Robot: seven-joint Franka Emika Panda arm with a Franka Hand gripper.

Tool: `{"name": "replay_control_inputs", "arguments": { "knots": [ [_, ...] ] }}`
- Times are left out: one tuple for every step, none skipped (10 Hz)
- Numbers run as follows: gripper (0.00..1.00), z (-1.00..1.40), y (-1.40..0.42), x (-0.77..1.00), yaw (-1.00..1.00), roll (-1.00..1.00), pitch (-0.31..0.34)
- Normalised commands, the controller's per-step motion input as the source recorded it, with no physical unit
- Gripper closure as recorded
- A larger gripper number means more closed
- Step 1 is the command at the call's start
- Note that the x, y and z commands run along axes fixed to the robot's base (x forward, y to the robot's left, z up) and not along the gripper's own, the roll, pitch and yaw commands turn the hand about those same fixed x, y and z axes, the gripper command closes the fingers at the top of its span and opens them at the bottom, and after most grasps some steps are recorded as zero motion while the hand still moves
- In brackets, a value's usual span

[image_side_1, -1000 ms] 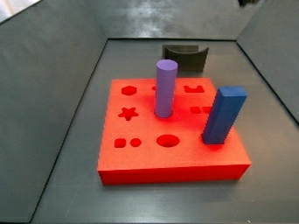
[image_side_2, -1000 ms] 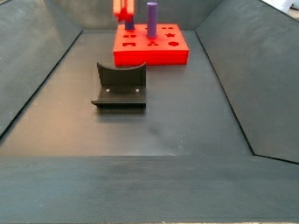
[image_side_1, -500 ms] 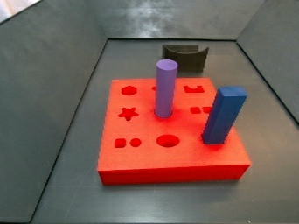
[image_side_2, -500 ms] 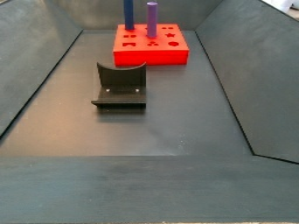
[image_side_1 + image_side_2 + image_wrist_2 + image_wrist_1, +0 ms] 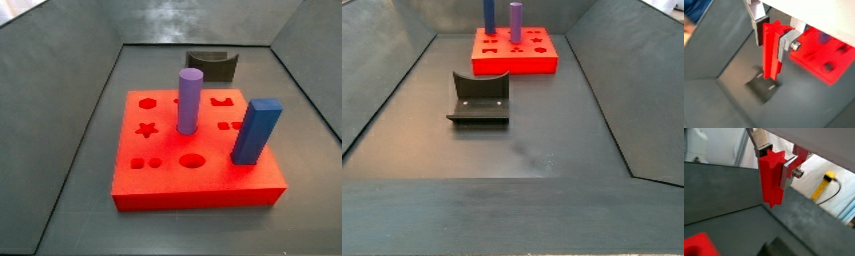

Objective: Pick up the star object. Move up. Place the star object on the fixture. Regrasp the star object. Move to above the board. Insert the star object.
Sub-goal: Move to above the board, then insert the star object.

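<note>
aloft, hand gripping ridged red star object

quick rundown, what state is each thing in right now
gripper: shut on the star object, out of both side views
star object: held tilted between the fingers
fixture: standing on the floor, nothing on it
board: star hole unfilled
purple cylinder: upright in the board
blue post: upright in the board

Side views opposed, sharing board.

Gripper fingers bare silver metal — star object matt red plastic.
</note>
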Motion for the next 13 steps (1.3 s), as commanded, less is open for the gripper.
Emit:
{"name": "replay_control_inputs", "arguments": {
  "knots": [
    [1.0,0.15,-1.0,-0.51,-0.12,-1.0,0.016],
    [1.0,0.14,-0.91,-0.5,-0.11,-1.0,0.02],
    [1.0,0.11,-0.73,-0.41,-0.12,-1.0,0.022],
    [1.0,0.06,-0.36,-0.24,-0.11,-1.0,0.024],
    [1.0,0.02,-0.14,-0.12,-0.1,-1.0,0.026],
    [1.0,0.01,-0.04,-0.08,-0.09,-1.0,0.022],
    [1.0,0.0,-0.02,-0.07,-0.08,-0.9,0.012],
    [1.0,0.0,0.0,-0.06,-0.03,-0.5,-0.009],
    [1.0,0.0,0.01,-0.04,-0.01,-0.3,-0.019],
    [1.0,0.03,0.0,0.0,0.0,0.0,0.0],
    [1.0,-0.01,0.0,0.0,0.0,0.0,-0.004],
    [1.0,0.0,0.0,-0.03,0.0,0.0,0.0],
    [1.0,0.0,0.0,-0.1,0.0,0.0,0.0]
  ]
}}
